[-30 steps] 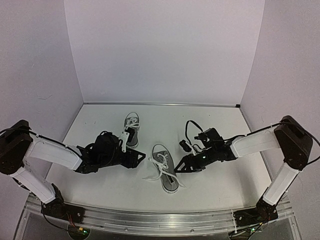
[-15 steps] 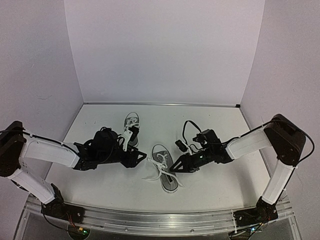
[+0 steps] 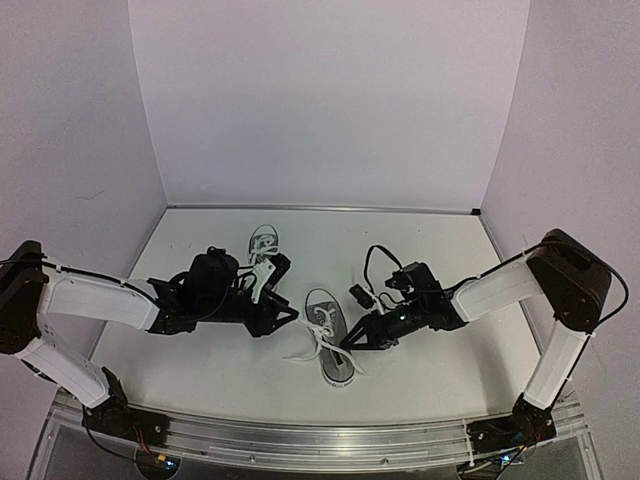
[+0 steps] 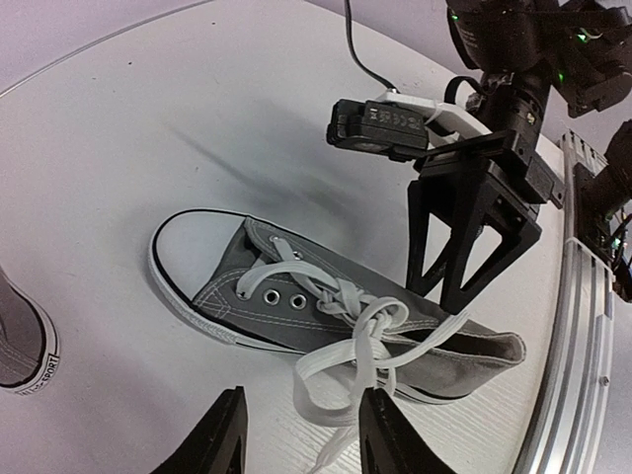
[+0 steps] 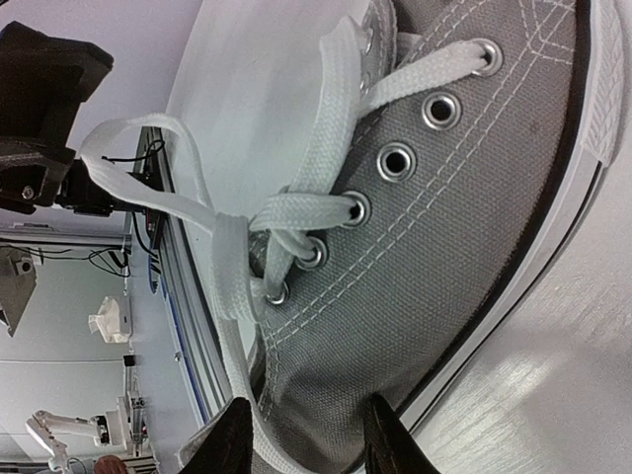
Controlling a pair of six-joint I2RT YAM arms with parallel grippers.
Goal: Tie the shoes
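The left claw (image 4: 306, 434) is spread, its two fingers low over the tabletop (image 3: 200, 370). A slack loop of white lace (image 4: 341, 380) lies in the gap between them, and I cannot tell whether either finger touches it. The loop belongs to the nearer grey canvas sneaker (image 3: 330, 340), which stands on its white sole between the two arms. Its toe cap faces the back wall and its heel faces the near edge.

The right claw (image 5: 311, 434) is also spread. It comes in at the sneaker's other side, with its fingers straddling the canvas wall and a lace strand near the collar. Whether it presses on either is unclear. The laces are knotted loosely over the upper eyelets, and their ends trail onto the tabletop on the left claw's side.

The second grey sneaker (image 3: 263, 243) sits farther back, just behind the left wrist and partly hidden by it, with its toe toward the back wall. The two sneakers are near each other but do not touch.
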